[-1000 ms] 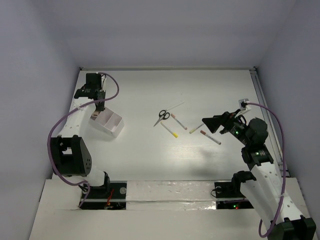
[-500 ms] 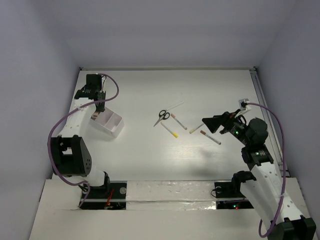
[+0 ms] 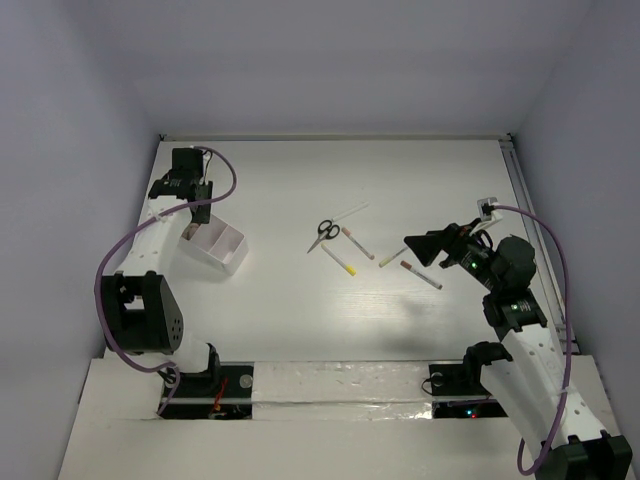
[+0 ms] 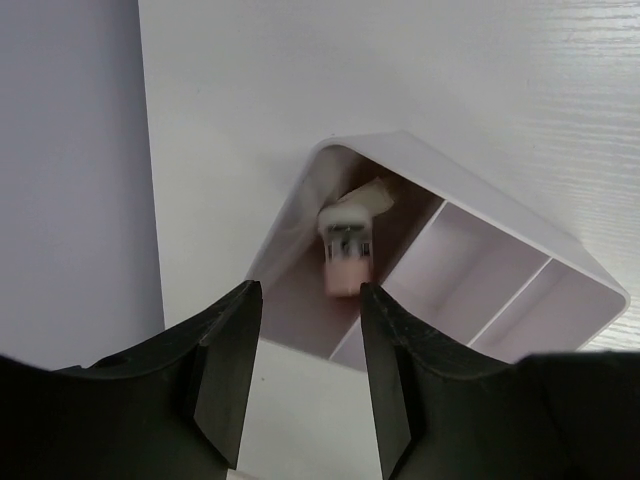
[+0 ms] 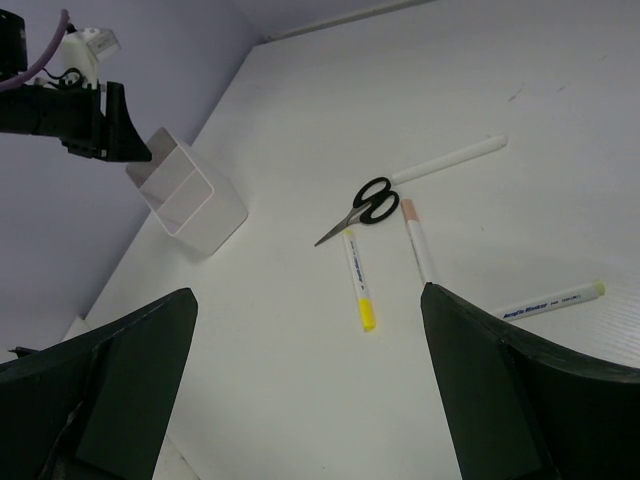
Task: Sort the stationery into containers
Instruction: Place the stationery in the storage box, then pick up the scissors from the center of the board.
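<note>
Directly over the white box (image 4: 292, 215), left gripper (image 4: 305, 295) spread apart and empty, with a pinkish eraser (image 4: 347, 262) blurred inside the corner compartment beneath. Best to lift straight up, clear of the thin sides, without nudging the box. Well right of the box, right gripper (image 5: 305, 385) wide apart, hovering near scissors (image 5: 368, 205) and pens (image 5: 358, 290) awaiting sorting. Beneath the box, plain white tabletop (image 3: 300, 310); beyond, pale lilac walls (image 3: 70, 150) on three sides.
</note>
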`<state>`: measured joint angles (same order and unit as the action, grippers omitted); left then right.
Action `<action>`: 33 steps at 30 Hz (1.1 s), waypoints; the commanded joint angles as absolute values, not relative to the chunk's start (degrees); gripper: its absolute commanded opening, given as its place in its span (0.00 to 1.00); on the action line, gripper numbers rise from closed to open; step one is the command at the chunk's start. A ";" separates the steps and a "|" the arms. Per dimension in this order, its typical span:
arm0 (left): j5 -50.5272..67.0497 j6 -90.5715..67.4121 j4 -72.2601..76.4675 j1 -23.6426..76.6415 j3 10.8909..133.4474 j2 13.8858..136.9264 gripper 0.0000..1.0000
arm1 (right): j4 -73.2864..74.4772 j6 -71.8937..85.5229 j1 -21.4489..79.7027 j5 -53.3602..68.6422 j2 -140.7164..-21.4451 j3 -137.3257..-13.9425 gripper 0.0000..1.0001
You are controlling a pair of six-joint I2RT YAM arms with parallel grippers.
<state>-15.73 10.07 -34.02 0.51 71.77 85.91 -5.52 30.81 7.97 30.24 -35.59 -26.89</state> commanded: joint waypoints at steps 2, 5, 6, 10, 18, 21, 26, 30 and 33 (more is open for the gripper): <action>-16.53 9.49 -33.75 0.09 74.88 82.88 0.42 | -7.03 29.79 8.26 30.67 -35.16 -27.86 1.00; -15.82 8.97 -34.28 1.39 78.30 82.27 0.45 | -7.03 29.79 8.26 30.67 -35.07 -27.86 1.00; -15.91 8.96 -34.10 2.28 79.18 81.92 0.48 | -7.12 29.79 8.26 30.59 -35.24 -27.77 1.00; -17.49 8.18 -31.91 9.56 82.17 77.80 0.61 | -7.29 30.06 8.26 30.85 -35.33 -27.69 1.00; -16.97 -4.45 -24.11 33.38 77.63 76.28 0.81 | -7.38 30.06 8.26 30.94 -35.77 -27.77 1.00; -17.23 -9.47 -18.31 41.38 74.28 80.13 0.85 | -7.12 29.97 8.26 30.76 -35.95 -27.86 1.00; -18.88 -13.88 -9.76 48.59 73.21 89.10 0.88 | -7.03 29.79 8.26 30.32 -36.12 -27.86 1.00; -20.65 -13.19 -8.79 49.75 76.72 96.84 0.87 | -7.03 29.71 8.26 29.88 -36.47 -27.86 1.00; -21.97 -12.83 -6.78 49.75 76.30 100.28 0.86 | -6.86 29.53 8.26 29.88 -36.65 -27.95 1.00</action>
<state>-18.70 -11.55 -11.49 49.93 74.02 101.06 -5.52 30.61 7.97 30.37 -36.67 -26.89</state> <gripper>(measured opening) 0.863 0.995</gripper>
